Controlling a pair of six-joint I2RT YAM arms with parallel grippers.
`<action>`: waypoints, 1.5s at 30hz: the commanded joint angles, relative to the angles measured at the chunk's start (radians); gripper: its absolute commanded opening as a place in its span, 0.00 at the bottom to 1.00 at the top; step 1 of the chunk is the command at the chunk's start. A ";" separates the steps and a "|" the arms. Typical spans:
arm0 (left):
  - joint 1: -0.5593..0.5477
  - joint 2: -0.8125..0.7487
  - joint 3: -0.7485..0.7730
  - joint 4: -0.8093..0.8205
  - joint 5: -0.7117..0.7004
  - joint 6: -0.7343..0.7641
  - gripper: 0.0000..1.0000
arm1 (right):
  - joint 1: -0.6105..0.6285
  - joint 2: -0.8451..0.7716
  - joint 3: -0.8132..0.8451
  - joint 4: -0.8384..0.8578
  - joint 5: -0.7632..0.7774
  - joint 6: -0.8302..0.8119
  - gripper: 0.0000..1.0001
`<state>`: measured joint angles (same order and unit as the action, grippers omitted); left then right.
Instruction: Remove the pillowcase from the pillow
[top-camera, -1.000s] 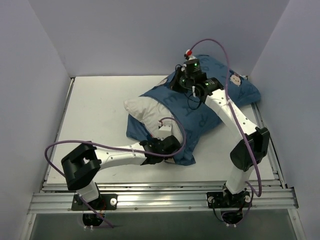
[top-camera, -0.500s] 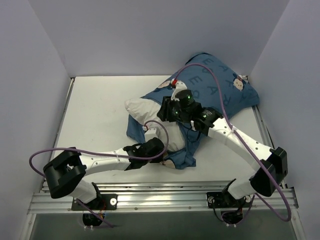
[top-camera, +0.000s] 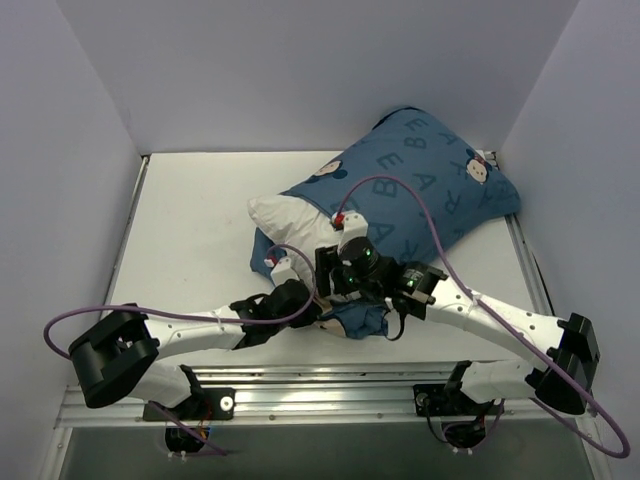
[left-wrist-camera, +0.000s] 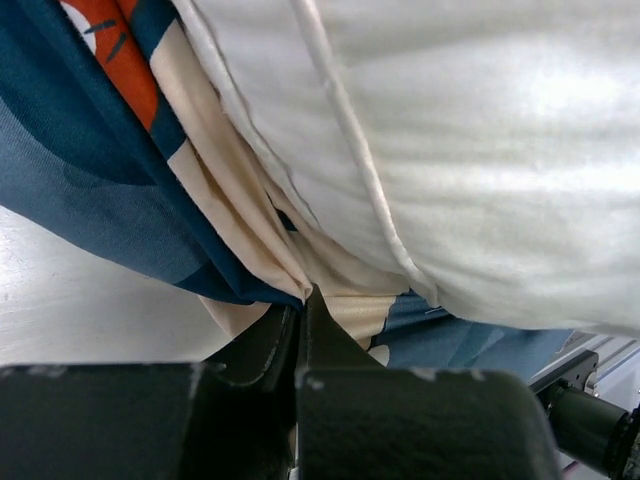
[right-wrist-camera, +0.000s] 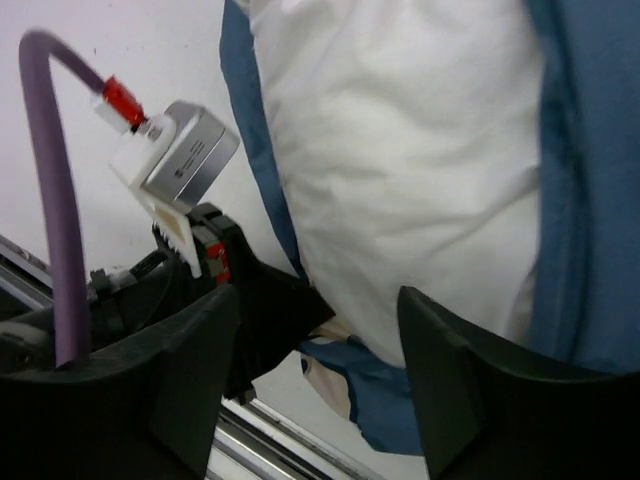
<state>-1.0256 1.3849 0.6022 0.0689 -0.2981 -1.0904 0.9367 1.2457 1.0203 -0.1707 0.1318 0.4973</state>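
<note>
The blue printed pillowcase (top-camera: 425, 185) covers the far right part of the white pillow (top-camera: 285, 215), whose bare left end sticks out. My left gripper (top-camera: 318, 308) is shut on the pillowcase's near hem; in the left wrist view the pinched cream and blue fabric (left-wrist-camera: 250, 250) bunches at the tips of the left gripper (left-wrist-camera: 303, 297), under the pillow (left-wrist-camera: 480, 150). My right gripper (top-camera: 335, 272) hovers open over the bare pillow (right-wrist-camera: 400, 150) with nothing between its fingers (right-wrist-camera: 200, 340). The right gripper (right-wrist-camera: 318, 310) looks down on the left gripper's black body and on the blue hem (right-wrist-camera: 385, 400).
Grey walls (top-camera: 60, 200) close in the table (top-camera: 190, 230) on three sides. A metal rail (top-camera: 330, 395) runs along the near edge. Purple cables (top-camera: 160, 315) loop over both arms, and the left wrist camera (right-wrist-camera: 185, 155) sits close beside my right fingers.
The right arm has moved back from over the pillow's middle to its near edge, and its jaws have opened. The left gripper, still shut on the hem, shifted slightly toward the near edge.
</note>
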 joint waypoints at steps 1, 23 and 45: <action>0.007 -0.003 -0.022 0.029 0.010 -0.023 0.02 | 0.088 0.012 -0.019 -0.041 0.190 -0.008 0.64; 0.025 -0.083 -0.099 0.046 -0.003 -0.088 0.02 | 0.123 0.395 -0.100 0.026 0.522 0.047 0.95; -0.059 -0.179 0.086 0.066 0.022 0.019 0.02 | -0.097 0.403 0.171 0.497 -0.044 0.099 0.00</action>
<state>-0.9977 1.2686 0.5800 0.1284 -0.3740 -1.1358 0.8669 1.6260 1.0786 -0.0090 0.2310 0.5041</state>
